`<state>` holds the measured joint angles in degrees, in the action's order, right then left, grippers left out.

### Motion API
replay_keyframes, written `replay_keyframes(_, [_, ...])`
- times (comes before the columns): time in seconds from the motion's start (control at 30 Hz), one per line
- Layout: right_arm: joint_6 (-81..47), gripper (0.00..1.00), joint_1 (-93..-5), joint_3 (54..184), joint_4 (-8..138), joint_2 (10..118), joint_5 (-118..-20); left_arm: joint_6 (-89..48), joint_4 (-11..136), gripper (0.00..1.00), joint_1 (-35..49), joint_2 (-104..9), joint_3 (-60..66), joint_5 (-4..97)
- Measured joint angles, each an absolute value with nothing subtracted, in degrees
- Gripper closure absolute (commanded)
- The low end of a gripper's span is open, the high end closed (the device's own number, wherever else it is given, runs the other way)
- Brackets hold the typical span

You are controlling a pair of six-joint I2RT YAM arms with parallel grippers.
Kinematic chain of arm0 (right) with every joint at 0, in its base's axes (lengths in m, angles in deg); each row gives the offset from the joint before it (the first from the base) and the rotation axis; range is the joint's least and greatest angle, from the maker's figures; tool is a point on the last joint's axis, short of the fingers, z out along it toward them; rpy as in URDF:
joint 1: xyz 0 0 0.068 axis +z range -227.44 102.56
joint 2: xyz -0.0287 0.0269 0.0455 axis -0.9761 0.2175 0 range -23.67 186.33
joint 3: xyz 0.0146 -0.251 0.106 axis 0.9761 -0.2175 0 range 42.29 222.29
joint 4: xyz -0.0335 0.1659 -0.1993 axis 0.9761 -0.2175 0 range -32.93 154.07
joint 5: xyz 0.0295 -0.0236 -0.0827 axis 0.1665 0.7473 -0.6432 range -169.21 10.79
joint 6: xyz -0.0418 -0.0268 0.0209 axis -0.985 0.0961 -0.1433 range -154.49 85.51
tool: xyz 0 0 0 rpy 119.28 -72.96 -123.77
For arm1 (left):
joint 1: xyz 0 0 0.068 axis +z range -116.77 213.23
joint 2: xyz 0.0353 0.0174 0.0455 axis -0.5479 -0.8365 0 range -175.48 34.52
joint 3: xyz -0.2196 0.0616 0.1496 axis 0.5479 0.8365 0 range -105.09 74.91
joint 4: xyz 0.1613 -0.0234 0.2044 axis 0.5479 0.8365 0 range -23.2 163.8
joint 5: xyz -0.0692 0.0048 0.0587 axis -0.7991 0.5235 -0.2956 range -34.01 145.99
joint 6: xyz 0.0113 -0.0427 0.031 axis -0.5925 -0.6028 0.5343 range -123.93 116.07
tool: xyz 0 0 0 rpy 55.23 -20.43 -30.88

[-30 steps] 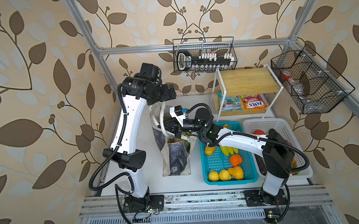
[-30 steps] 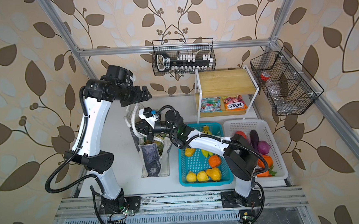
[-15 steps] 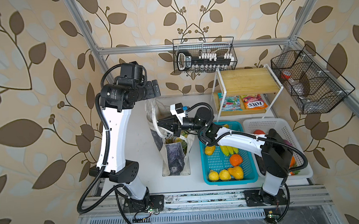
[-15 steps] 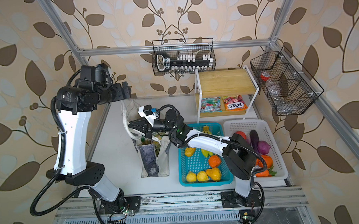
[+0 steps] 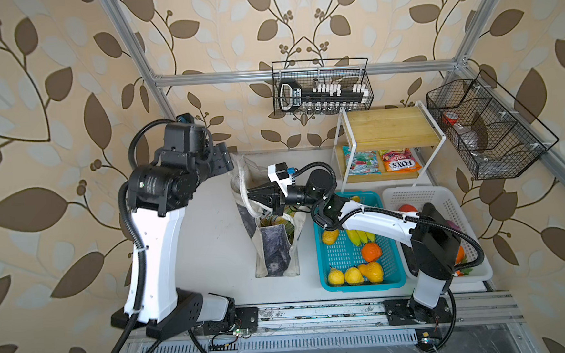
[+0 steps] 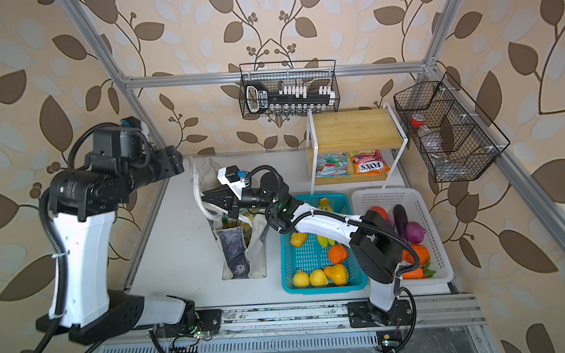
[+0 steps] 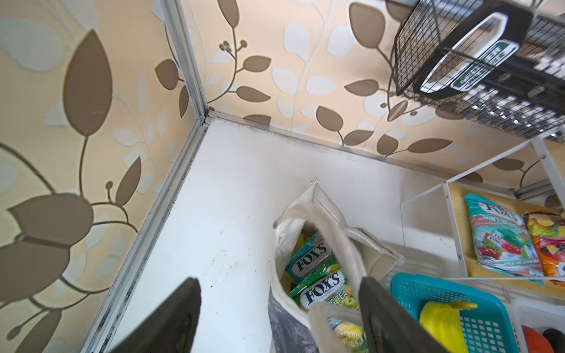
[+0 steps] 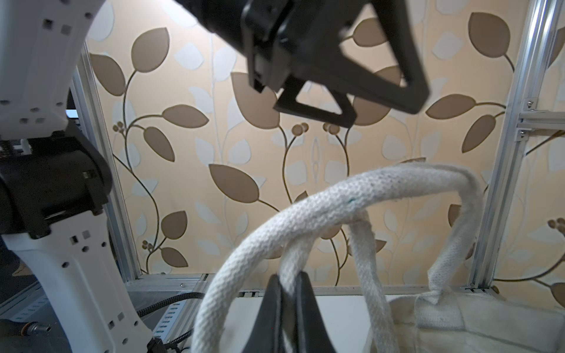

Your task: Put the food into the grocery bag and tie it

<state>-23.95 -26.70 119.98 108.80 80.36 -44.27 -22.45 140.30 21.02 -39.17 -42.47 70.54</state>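
Overhead, both top views: an off-white canvas grocery bag (image 5: 274,251) with a dark grey-blue print stands upright on the white table (image 5: 218,241), just beside the turquoise plastic basket (image 5: 361,285).
Right gripper (image 5: 251,196): reaches across the bag's mouth, clenched on a pale woven strap handle (image 5: 243,186).
Left gripper (image 5: 224,159): raised over the table's back left part, not touching the bag.
Food outside the bag: a yellow toy lemon (image 5: 353,276) and a banana bunch (image 5: 362,237) lie in the turquoise basket; a teal-red glossy packet (image 5: 362,161) lies on the lower shelf of the wooden-topped white rack (image 5: 389,127), beside an orange packet (image 5: 401,160).
Left wrist view: black fingers (image 7: 174,321) stand wide apart, released, gripping nothing; beyond them the bag gapes with a green-white packet (image 7: 308,259) and a yellow-green packet (image 7: 325,288) inside.
Right wrist view: jaws pinch one strap handle flat; a second handle loop (image 8: 336,198) arches over it; the left gripper hangs above, empty.
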Motion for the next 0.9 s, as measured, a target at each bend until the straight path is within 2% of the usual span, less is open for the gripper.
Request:
replay_keyframes(0.07, [-24.3,1.0,-26.52,119.98,108.37,80.36,-44.27,-23.2,140.25,0.2,22.92,-34.71,-38.58,68.81])
replay_keyframes(0.13, [-24.71,1.0,-26.3,119.98,107.84,80.36,-44.27,-24.46,138.88,0.08,24.76,-31.67,-35.72,65.2])
replay_keyframes(0.17, [-24.82,1.0,-26.22,119.98,107.64,80.36,-44.27,-25.4,137.65,0.06,25.19,-30.43,-33.75,63.48])
replay_keyframes(0.3, [-25.78,1.0,-25.89,119.96,106.92,80.33,-44.56,-31.33,130.35,0.06,27.97,-25.84,-19.46,53.9])
replay_keyframes(0.4, [-26.04,1.0,-25.8,119.52,106.53,80.29,-44.93,-37.45,125.11,0.13,29.41,-25.24,-11.92,48.37])
replay_keyframes(0.53, [-26.26,1.0,-25.78,118.76,105.92,80.29,-45.43,-44.0,115.53,0.29,30.2,-25.53,-5.91,39.78])
replay_keyframes(0.67, [-27.16,1.0,-25.8,118.67,104.13,80.01,-45.89,-45.1,114.29,0.27,30.18,-28.13,-9.49,37.47])
replay_keyframes(0.83, [-30.15,1.0,-25.8,118.21,100.13,78.8,-46.92,-44.29,115.73,0.33,29.85,-32.59,-22.41,35.81])
replay_keyframes(0.9, [-31.4,1.0,-25.8,118.21,98.88,78.5,-47.13,-44.2,116.93,0.31,28.08,-35.04,-26.6,35.22])
